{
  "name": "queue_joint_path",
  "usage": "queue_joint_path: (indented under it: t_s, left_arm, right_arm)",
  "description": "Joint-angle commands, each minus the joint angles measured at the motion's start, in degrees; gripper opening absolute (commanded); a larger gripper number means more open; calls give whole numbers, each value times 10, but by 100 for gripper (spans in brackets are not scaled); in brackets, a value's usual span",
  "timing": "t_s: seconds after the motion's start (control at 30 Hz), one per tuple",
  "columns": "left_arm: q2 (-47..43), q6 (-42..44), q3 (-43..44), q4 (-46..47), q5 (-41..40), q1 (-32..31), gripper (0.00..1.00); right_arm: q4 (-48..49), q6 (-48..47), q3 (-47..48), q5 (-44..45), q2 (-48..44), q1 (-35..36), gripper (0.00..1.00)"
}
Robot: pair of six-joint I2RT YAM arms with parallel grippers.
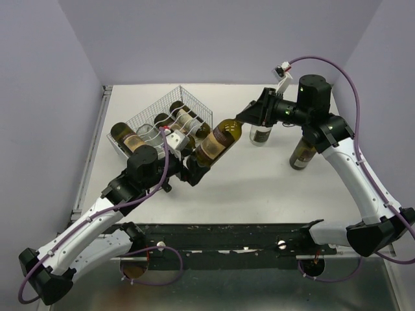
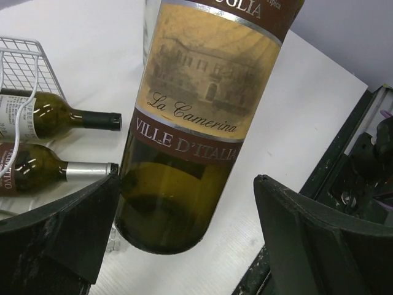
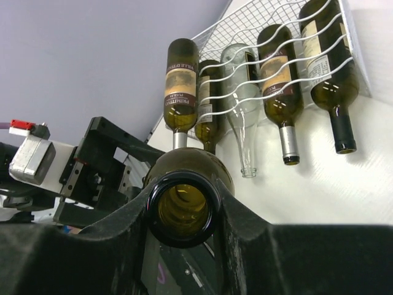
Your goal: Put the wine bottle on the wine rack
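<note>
Wine bottle (image 1: 219,140) hangs at a slant over the middle of the counter (image 1: 259,188), its base just beside the near right corner of the rack (image 1: 152,107). That white wire rack sits far left and holds five bottles (image 1: 126,137) lying side by side, one of clear glass. Next to it the left hand (image 2: 187,179) is spread wide, a finger on either side of the slanted bottle's base, not gripping it. At the upper end the right hand (image 1: 245,116) is clamped tight on the neck. Two more bottles (image 1: 261,135) stand upright farther right.
</note>
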Motion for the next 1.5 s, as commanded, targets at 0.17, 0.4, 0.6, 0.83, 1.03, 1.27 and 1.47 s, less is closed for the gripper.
queue_joint_path:
  t_s: [0.17,0.4,0.6,0.83,1.03,1.27,1.47]
  left_arm:
    - [40,23,21,-14,48,-2,99]
    - [59,42,30,-26,53,-2,99]
    - [71,53,45,-26,50,-2,59]
    - [84,97,71,-36,33,-2,0]
    - [73,162,71,-22,-14,-2,0]
    - [36,334,56,27,-81,-2,0]
    - [27,472,57,37,-136,-2,0]
  right_arm:
    - [135,64,-25,-117,-33,-2,1]
    - [154,63,-40,-146,-37,-1,1]
    - [161,58,-52,-165,-39,-2,1]
    - [137,35,-56,-167,-39,-2,1]
    - [110,15,-54,-156,-38,-1,3]
    - [53,-47,-39,-109,-43,-1,80]
    - [13,-83,-28,-46,-55,-2,97]
